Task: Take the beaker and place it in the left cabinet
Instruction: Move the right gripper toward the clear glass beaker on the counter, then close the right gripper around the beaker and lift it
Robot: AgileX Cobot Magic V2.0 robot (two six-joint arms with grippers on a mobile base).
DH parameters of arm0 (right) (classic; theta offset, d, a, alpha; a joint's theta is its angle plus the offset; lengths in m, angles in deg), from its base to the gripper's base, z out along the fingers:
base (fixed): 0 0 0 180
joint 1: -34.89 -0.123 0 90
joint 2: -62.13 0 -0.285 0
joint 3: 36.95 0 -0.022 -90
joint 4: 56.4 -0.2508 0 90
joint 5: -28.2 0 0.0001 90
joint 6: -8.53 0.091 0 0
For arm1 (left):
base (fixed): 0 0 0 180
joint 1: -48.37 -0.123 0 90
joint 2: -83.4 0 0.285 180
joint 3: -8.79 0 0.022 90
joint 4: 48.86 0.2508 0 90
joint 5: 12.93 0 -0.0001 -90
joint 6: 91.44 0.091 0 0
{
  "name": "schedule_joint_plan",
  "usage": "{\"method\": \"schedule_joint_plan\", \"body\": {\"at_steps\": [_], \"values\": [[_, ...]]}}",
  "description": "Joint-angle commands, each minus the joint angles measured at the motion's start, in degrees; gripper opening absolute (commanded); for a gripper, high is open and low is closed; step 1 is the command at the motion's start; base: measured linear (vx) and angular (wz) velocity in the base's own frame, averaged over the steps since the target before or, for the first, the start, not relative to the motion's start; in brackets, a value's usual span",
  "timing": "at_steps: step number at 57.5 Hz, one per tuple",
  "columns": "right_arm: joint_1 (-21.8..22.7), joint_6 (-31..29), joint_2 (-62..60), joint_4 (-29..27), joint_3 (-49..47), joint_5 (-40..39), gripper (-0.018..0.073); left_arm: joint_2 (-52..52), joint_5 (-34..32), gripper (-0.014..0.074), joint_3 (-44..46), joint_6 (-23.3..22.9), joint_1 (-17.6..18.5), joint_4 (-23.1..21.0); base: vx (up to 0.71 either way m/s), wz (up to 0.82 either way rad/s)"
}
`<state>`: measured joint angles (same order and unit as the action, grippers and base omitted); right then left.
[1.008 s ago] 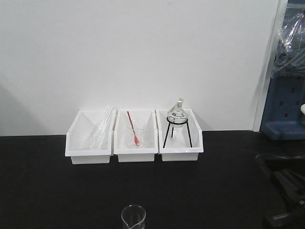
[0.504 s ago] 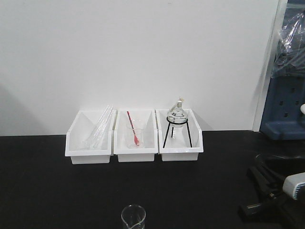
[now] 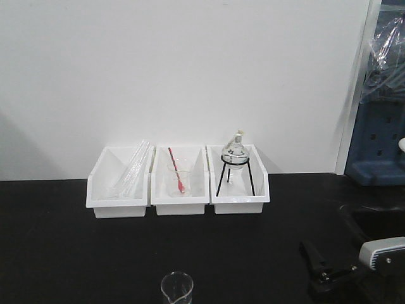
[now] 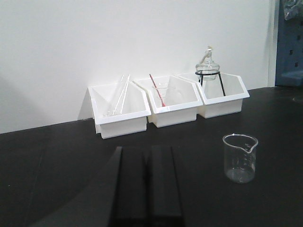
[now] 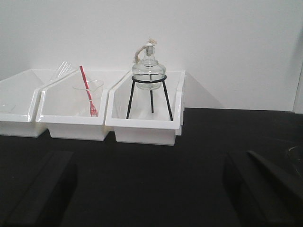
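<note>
The beaker [image 3: 176, 288], small, clear and with a pouring spout, stands upright on the black table near its front edge; in the left wrist view the beaker [image 4: 240, 158] sits to the right of and ahead of my left gripper [image 4: 147, 182]. That gripper's two dark fingers lie pressed together, shut on nothing. My right gripper [image 3: 311, 271] is low over the table at the front right, well right of the beaker. Its fingers [image 5: 47, 189] stand wide apart, open and empty, pointing at the white bins. The left cabinet is the left white bin.
Three white bins stand against the wall: the left bin [image 3: 120, 201] holds glass rods, the middle bin [image 3: 180, 202] a beaker with a red stirrer [image 3: 178, 174], the right bin [image 3: 242, 202] a glass alcohol lamp [image 3: 236, 155] on a black tripod. A blue unit [image 3: 380, 139] stands at the far right.
My right gripper has moved left toward the beaker. The beaker and bins have not moved.
</note>
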<state>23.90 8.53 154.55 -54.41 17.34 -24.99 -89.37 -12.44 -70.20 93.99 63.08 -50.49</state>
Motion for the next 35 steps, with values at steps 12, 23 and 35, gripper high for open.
{"method": "schedule_joint_plan", "body": {"at_steps": [12,23,35], "values": [[-0.01,5.09,4.44,17.44,-1.78,-11.2,0.0671,-1.1,-4.8,0.0001,-0.94,-0.19,0.22,-0.47,0.0,0.0],[-0.66,6.95,17.03,31.76,-2.49,-22.29,0.0597,-1.1,-4.8,0.0001,-0.94,-0.19,0.22,-0.47,0.0,0.0],[-7.57,6.96,29.06,31.61,-9.39,-23.96,0.0573,-1.1,-4.8,0.0001,-0.94,-0.19,0.22,-0.47,0.0,0.0]]}}
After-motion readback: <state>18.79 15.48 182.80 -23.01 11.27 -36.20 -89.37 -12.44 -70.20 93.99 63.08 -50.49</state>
